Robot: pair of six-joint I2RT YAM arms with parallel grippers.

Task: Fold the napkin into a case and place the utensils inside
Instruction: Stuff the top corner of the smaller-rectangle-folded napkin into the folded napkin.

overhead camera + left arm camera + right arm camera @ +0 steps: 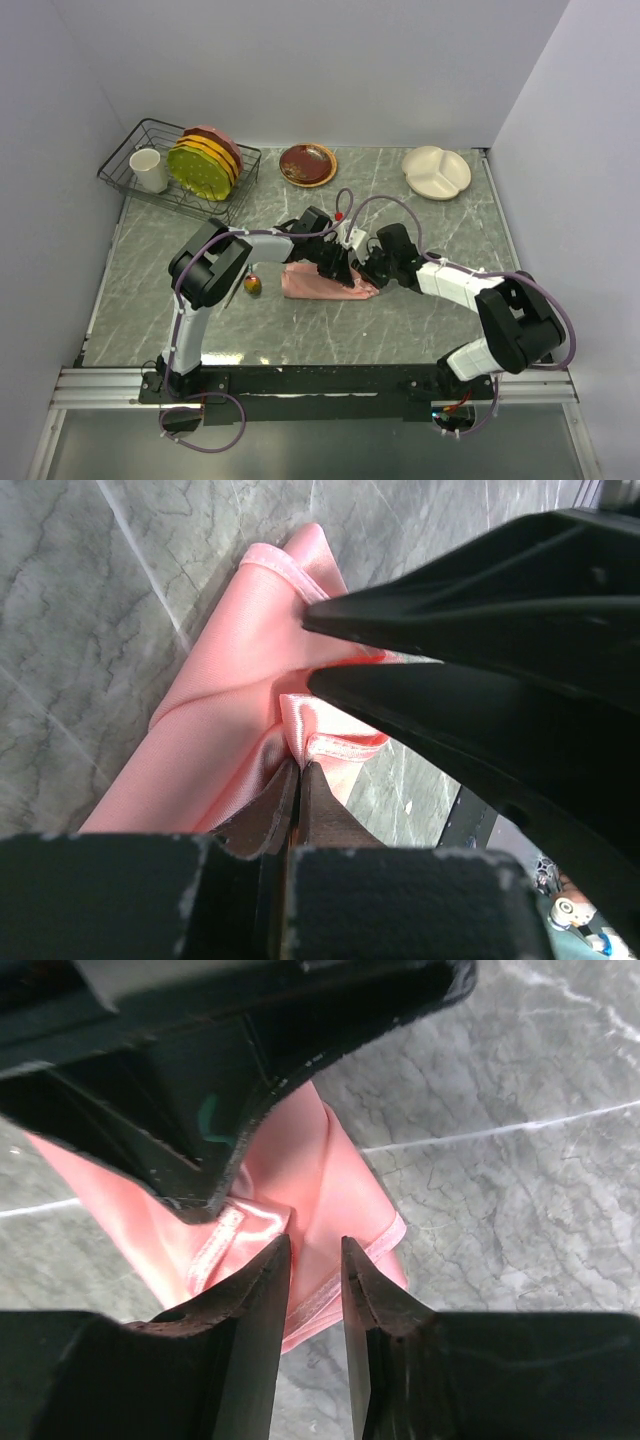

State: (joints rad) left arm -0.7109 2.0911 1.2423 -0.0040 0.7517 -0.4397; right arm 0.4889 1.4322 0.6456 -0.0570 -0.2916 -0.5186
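Left wrist: my left fingers (325,820) clamped on napkin (215,715) hem; right fingers (250,1305) apart over same hem; pull crease taut, edges aligned.

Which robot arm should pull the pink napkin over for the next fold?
Probably the left: the left gripper is pinched shut on the napkin, while the right gripper hovers over it, jaws apart.

Utensils (251,286) just left of napkin (322,284)

Soft, even overhead light on the tabletop (450,240), shadows faint and short; the satin napkin (230,710) throws a gentle sheen; up close the left claw (297,767) goes dark and blurry, marble behind stays crisp
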